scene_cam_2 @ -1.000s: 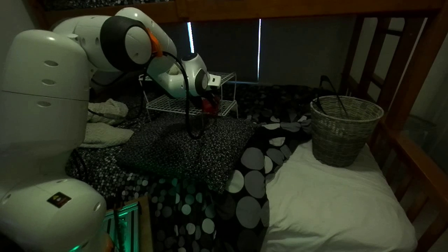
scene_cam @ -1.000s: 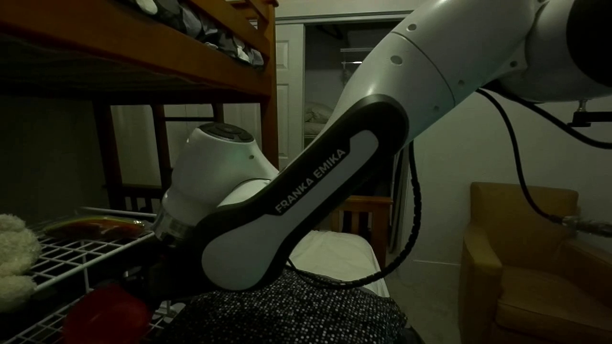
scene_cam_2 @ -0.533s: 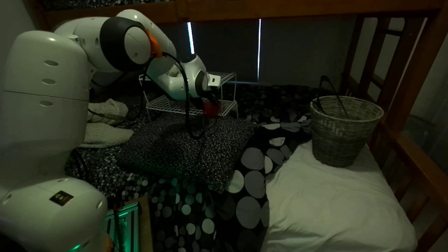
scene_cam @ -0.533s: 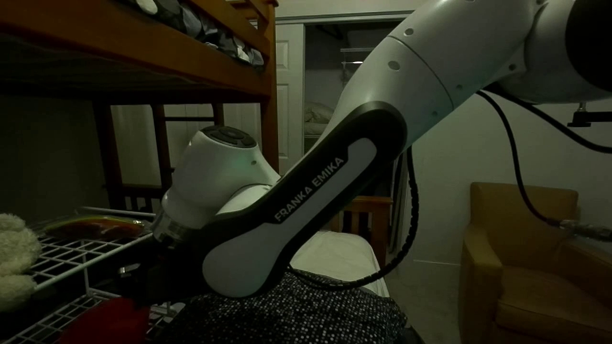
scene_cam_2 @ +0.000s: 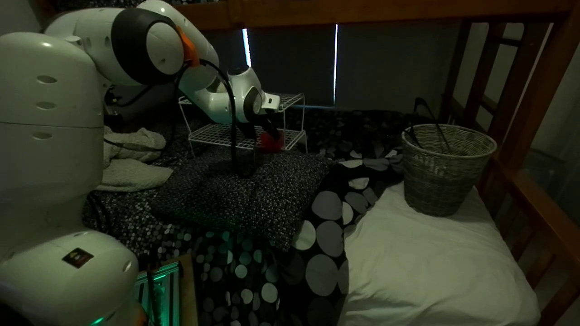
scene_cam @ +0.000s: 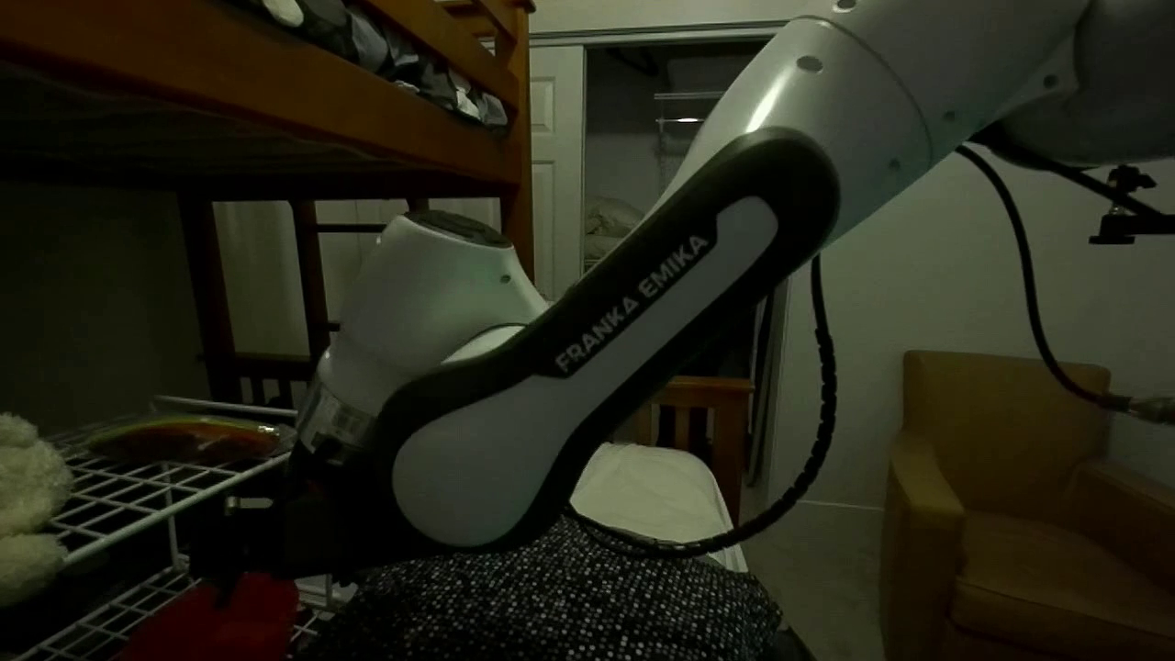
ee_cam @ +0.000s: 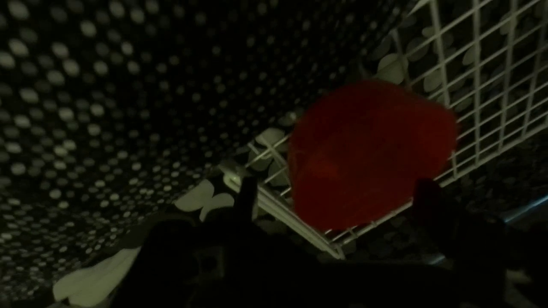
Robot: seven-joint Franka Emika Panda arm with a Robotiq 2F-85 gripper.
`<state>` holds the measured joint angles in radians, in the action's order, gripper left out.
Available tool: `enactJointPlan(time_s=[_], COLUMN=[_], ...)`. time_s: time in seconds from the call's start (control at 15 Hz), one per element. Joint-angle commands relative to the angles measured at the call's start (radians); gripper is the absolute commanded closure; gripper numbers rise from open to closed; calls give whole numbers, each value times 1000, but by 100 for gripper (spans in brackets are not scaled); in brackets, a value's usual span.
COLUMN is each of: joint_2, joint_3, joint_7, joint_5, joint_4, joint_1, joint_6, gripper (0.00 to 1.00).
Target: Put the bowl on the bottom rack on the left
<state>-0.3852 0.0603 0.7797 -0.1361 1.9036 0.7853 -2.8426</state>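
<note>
The red bowl lies over a corner of the bottom rack, whose white wire bars show around it in the wrist view. In the wrist view my gripper stands open, one dark finger left of the bowl with a gap, the other finger overlapping its right edge. Whether that finger touches is too dark to tell. Both exterior views show the bowl just below the dark gripper at the end of the lower shelf; its lower part is cut off in an exterior view.
The upper wire shelf holds a packaged item and a fluffy white toy, close to my wrist. A dark speckled cushion lies before the rack. A wicker basket stands on the bed; the bunk frame hangs overhead.
The gripper's fingers have spread and let go of the bowl. The bowl has tipped and settled lower. After dipping slightly, the arm has risen and drawn back a little.
</note>
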Motion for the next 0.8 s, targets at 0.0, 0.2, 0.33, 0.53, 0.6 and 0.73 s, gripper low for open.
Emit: enactJointPlan(time_s=[0.0,0.2,0.33,0.53,0.6,0.73], joint_2=[210,348,467,607,616,576], joint_3=[214,249,263,268,264,296], joint_7=[-190,-229,-146,-76,-97,-124], joint_5=[261,444,450,476,488,466], joint_4=[190,233,280,312,299,250], joint_1=[-144,-174,-219,-281,-300,-330], joint_6=[140,389,559,812,908,908], gripper=[0,0,0,0,0,0])
